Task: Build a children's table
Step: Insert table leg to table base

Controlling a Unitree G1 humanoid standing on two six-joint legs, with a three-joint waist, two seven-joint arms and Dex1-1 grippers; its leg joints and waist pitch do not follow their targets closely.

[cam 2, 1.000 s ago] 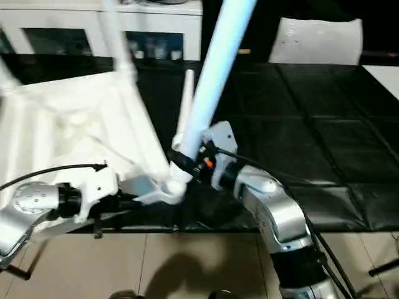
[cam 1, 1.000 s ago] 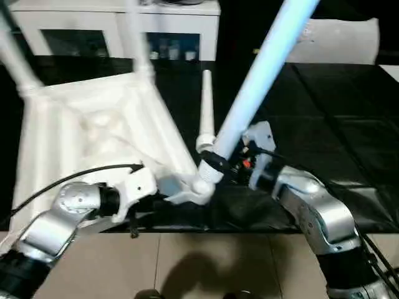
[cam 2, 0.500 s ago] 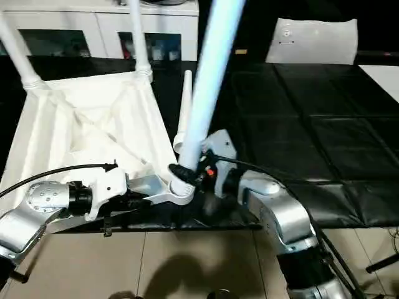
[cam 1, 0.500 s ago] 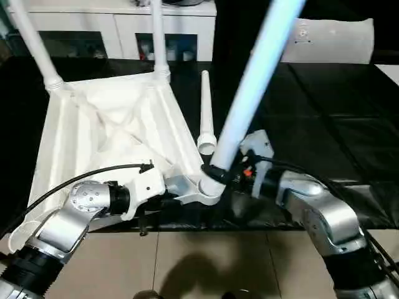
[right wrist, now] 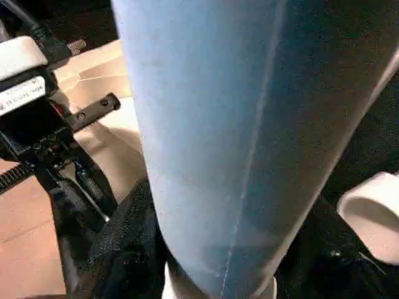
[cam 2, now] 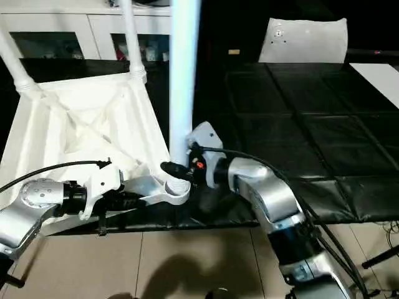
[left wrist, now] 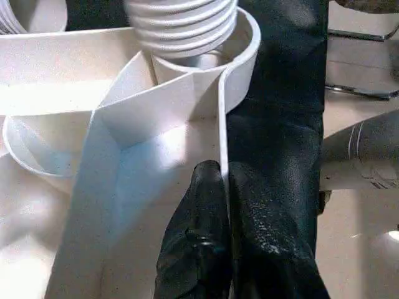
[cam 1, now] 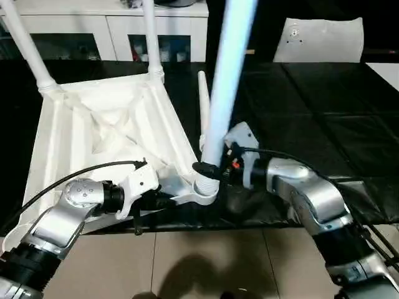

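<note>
Jaws clamp one leg [cam 1: 219,106] and table rim [left wrist: 222,156]; two legs stand.

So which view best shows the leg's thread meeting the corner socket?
The left wrist view: the leg's thread sits at the mouth of the socket, close up. The eye views show the joint small, below the right end effector. The right wrist view shows the leg's shaft.

No text can be read anywhere here. There's a small white label [right wrist: 22,93] on the black part beside the leg in the right wrist view, and it carries print, but the lettering is too blurred to make out. No brand, number or sign can be read on anything else.
</note>
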